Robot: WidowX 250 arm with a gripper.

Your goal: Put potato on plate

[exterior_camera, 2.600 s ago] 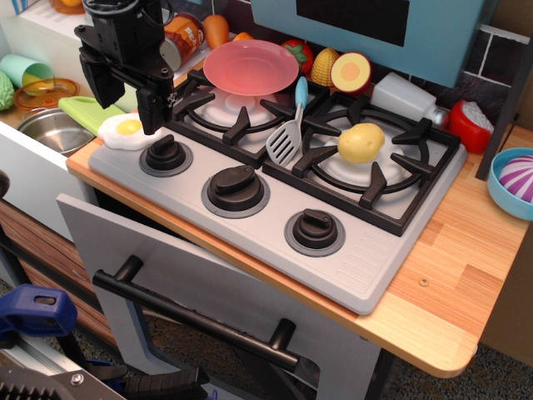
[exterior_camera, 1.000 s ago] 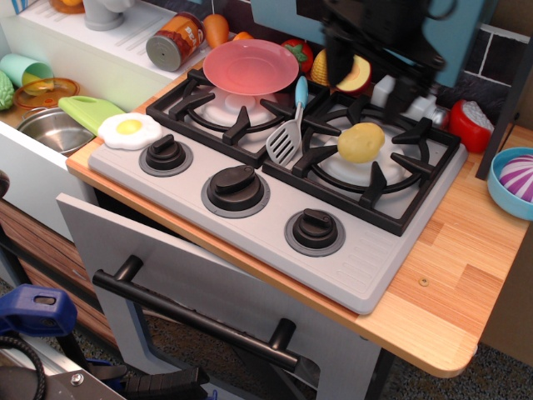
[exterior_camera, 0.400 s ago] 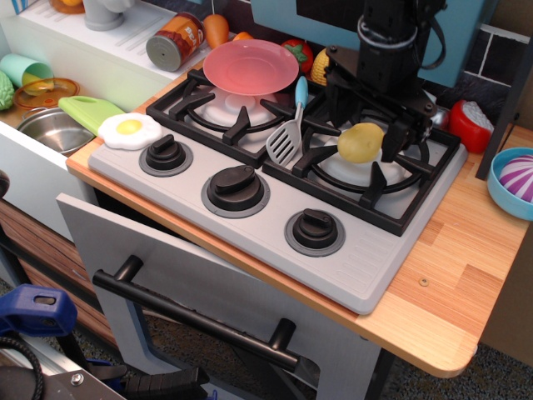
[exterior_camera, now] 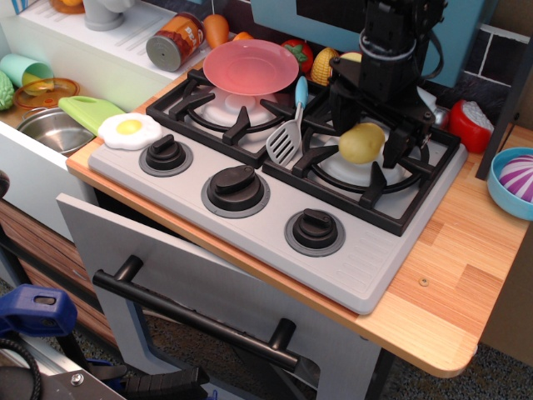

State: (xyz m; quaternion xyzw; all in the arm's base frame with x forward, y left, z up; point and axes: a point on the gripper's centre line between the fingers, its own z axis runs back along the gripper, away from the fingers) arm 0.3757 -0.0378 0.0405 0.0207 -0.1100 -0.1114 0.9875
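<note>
The pale-yellow potato [exterior_camera: 361, 143] lies on the right burner grate of the toy stove [exterior_camera: 250, 179]. My black gripper [exterior_camera: 366, 133] has come down over it, one finger at its left [exterior_camera: 340, 117] and one at its right [exterior_camera: 391, 146]. The jaws stand open around the potato; I cannot see firm contact. The salmon-pink plate [exterior_camera: 250, 67] rests on the back of the left burner, empty, well to the left of the gripper.
A blue-handled grey spatula [exterior_camera: 288, 133] lies between the burners, just left of the gripper. A fried-egg toy [exterior_camera: 129, 129] sits at the stove's left edge. A blue bowl [exterior_camera: 511, 180] stands at the far right. A can [exterior_camera: 173, 40] and toy foods line the back.
The gripper travelled from the far left of the stove to the right burner and came down around the potato. Since 0.4 s ago it has barely moved. The potato stays on the grate.
</note>
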